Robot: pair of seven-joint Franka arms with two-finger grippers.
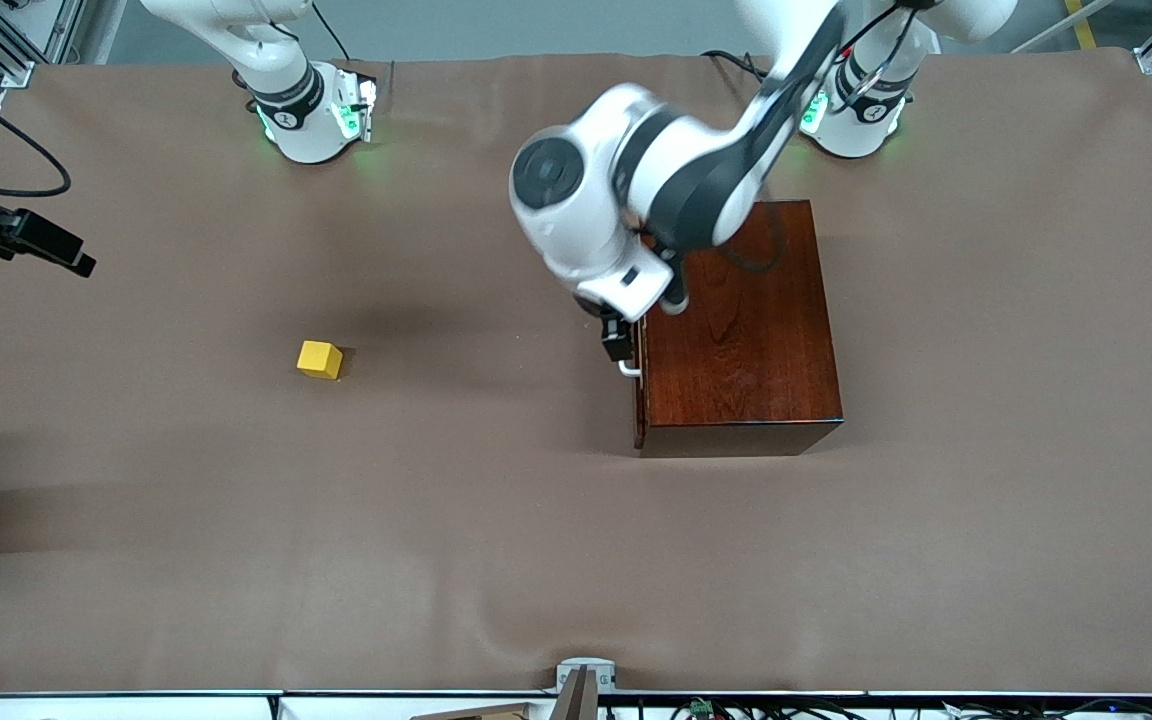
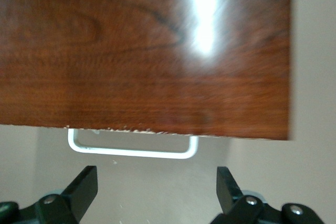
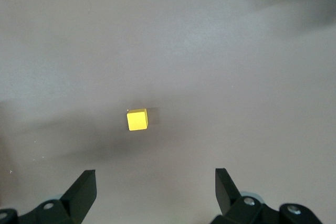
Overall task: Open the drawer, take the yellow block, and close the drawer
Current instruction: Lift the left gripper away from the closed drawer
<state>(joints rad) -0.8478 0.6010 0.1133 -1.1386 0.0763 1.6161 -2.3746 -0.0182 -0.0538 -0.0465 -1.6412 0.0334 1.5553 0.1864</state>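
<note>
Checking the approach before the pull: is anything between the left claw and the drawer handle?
Nothing visible. The left claw hangs open right at the white handle of the shut drawer, bare cloth between.

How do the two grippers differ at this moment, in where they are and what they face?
The left gripper is low at the white handle on the drawer of the wooden box; the right gripper hangs high over bare table. The left gripper faces the handle with nothing between its fingers; the right gripper looks down on the yellow block, which lies on the table. Both are open and empty.
</note>
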